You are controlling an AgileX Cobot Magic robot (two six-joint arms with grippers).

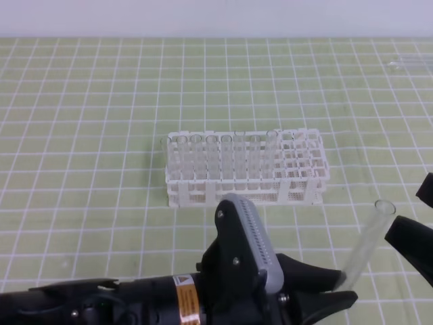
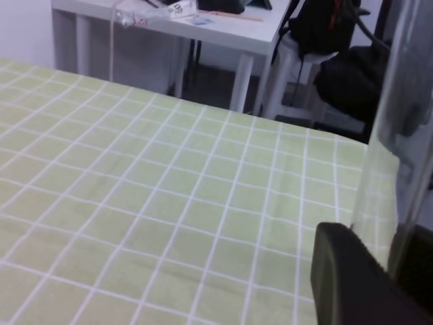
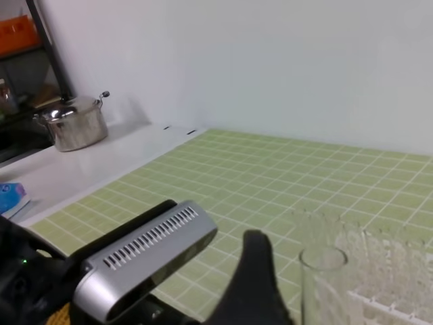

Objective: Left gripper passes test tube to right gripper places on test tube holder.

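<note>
Left hand (image 1: 342,288) pinches the test tube (image 1: 365,244) by its lower end, near right of the holder (image 1: 308,184). Right hand (image 1: 414,237) sits just beside the mouth; spread cannot be told. Advise gripping mid-tube squarely before release.

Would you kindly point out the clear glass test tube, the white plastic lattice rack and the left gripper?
clear glass test tube (image 1: 369,237): exterior high view, mid-shaft.
white plastic lattice rack (image 1: 308,177): exterior high view, right front part.
left gripper (image 1: 331,288): exterior high view, between fingertips.
</note>
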